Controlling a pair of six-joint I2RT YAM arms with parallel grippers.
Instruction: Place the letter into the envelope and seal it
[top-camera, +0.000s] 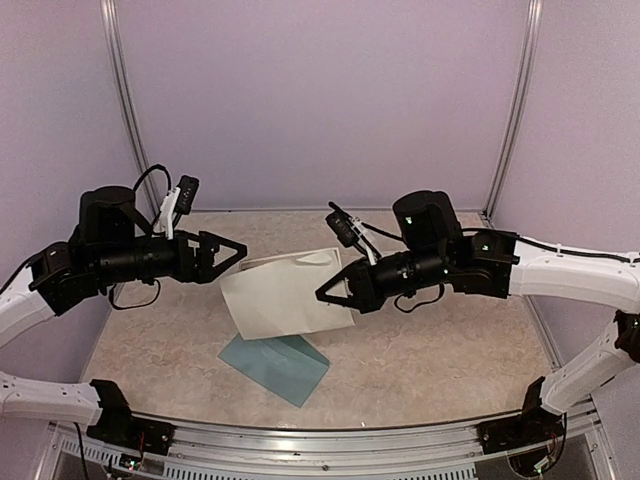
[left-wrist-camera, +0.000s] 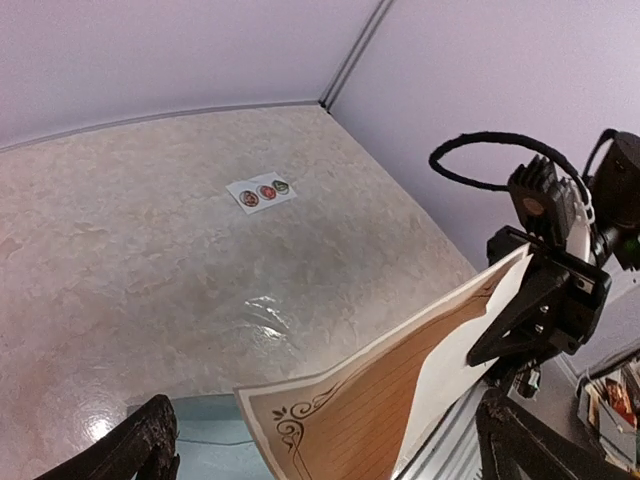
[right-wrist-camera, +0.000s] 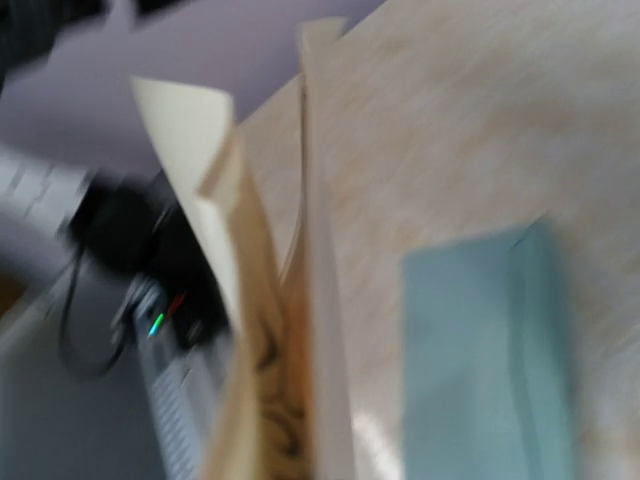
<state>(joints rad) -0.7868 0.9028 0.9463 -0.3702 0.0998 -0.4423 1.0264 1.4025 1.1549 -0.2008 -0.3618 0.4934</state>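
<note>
The letter (top-camera: 285, 297) is held in the air above the table, plain white back up in the top view. Its cream ruled face with dark ornate border shows in the left wrist view (left-wrist-camera: 400, 385). My right gripper (top-camera: 333, 291) is shut on its right edge. In the blurred right wrist view the letter (right-wrist-camera: 300, 340) is edge-on and my fingers do not show. My left gripper (top-camera: 232, 252) is open by the sheet's upper left corner, its fingers (left-wrist-camera: 150, 445) spread wide and not holding it. The teal envelope (top-camera: 275, 366) lies flat on the table below.
A white strip of round stickers (left-wrist-camera: 265, 192) lies on the marbled tabletop (left-wrist-camera: 150, 260) near the back corner. Purple walls with metal corner posts (top-camera: 124, 100) enclose the table. A metal rail (top-camera: 330, 440) runs along the near edge.
</note>
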